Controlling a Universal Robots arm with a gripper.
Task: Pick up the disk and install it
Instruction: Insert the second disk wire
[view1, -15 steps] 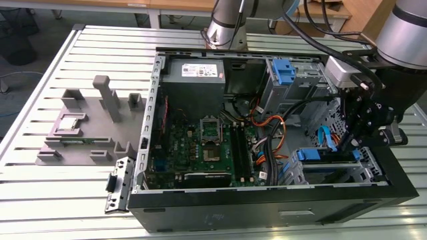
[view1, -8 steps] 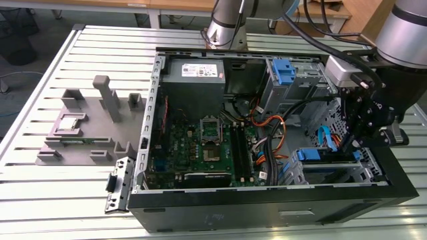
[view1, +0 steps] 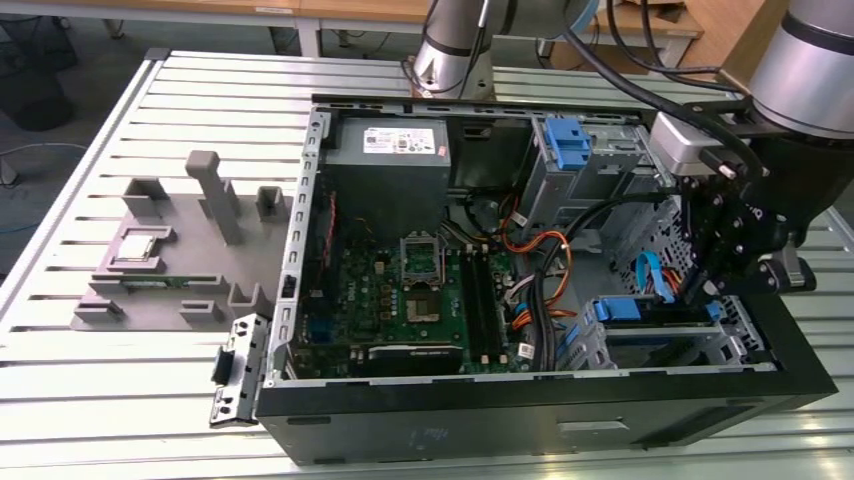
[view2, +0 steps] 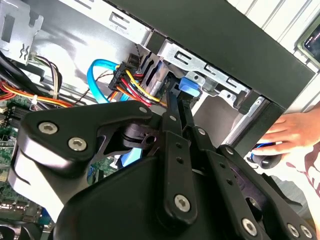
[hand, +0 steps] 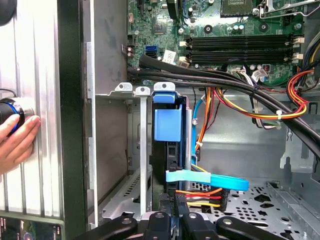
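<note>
The disk (view1: 643, 311) sits on edge in the drive cage (view1: 667, 345) at the case's front corner, on the exterior view's right. Its blue carrier tab (hand: 167, 124) faces out of the slot, and the same tab (view2: 189, 86) lies just past my fingertips. My gripper (view1: 699, 288) hangs over that cage with its two thin fingers (view2: 172, 107) pressed together. Nothing is held between them. In the first wrist view the gripper (hand: 174, 209) hovers by the drive's cable end, where a flat blue data cable (hand: 210, 181) and a coloured power plug (hand: 200, 197) meet.
The open case (view1: 534, 400) holds the motherboard (view1: 414, 300), a grey power-supply box (view1: 390, 140) and a second blue bracket (view1: 567, 142) in the upper bay. Cable bundles (hand: 240, 92) cross beside the cage. A person's hand (hand: 15, 142) rests outside the case. A grey fixture (view1: 174, 250) stands on the table.
</note>
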